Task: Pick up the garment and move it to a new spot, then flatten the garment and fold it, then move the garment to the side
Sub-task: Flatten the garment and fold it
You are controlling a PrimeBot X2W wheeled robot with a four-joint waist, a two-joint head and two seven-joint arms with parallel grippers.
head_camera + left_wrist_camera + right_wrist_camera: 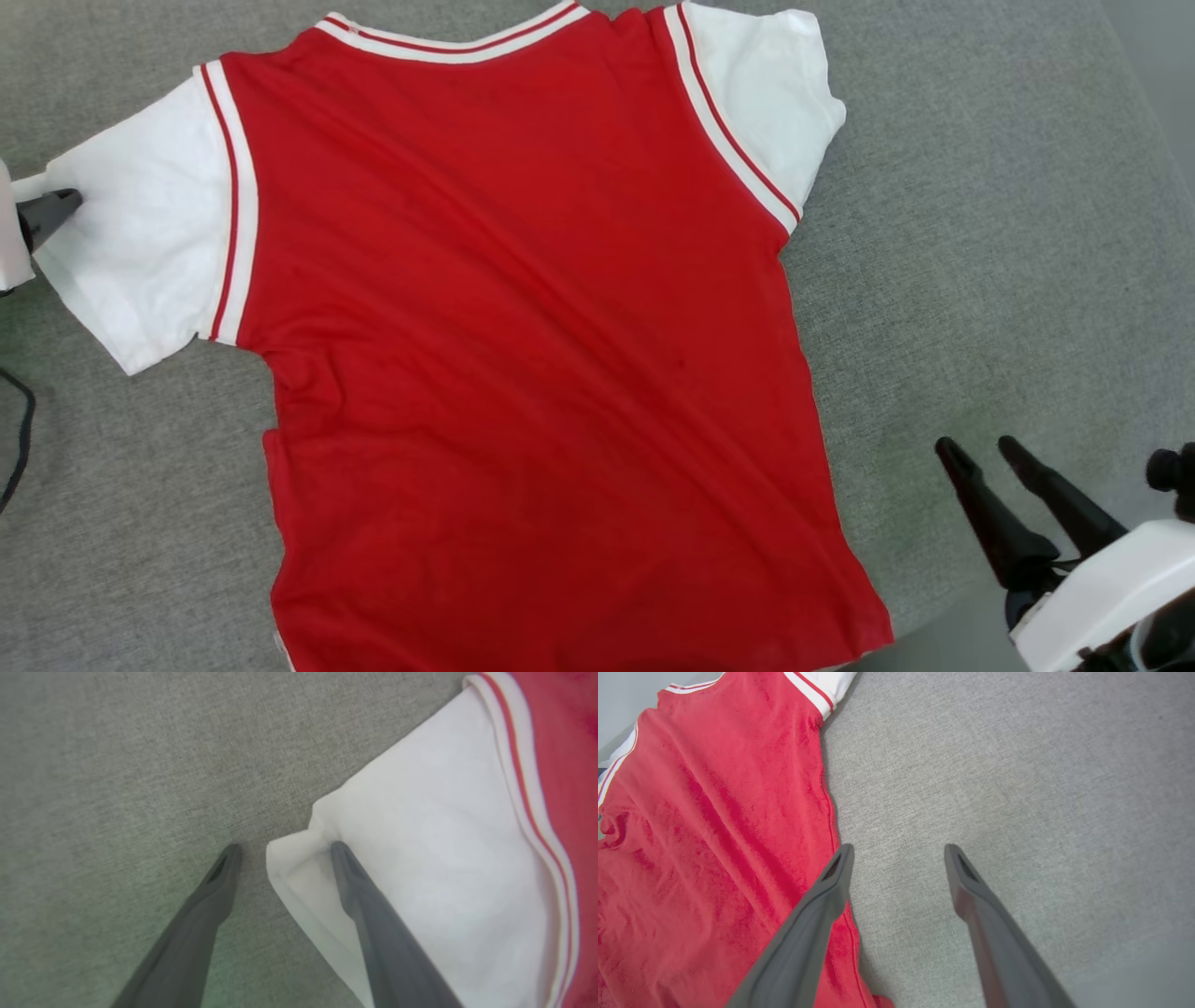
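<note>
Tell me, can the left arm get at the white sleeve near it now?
Likely yes: the open left gripper straddles the sleeve corner of the garment, one finger over cloth, one over the grey surface; nothing stands between.

The right gripper (976, 446), at the lower right of the head view, has two long black fingers tapering to rounded tips. They are rooted in a glossy white housing (1111, 583), with a small black knob (1167, 467) just above it. Seen close in its wrist view, the left gripper (286, 846) has matte dark-grey fingers, and one shows a recessed slot near its tip. A thin black cable (21, 439) curves along the head view's left edge.
</note>
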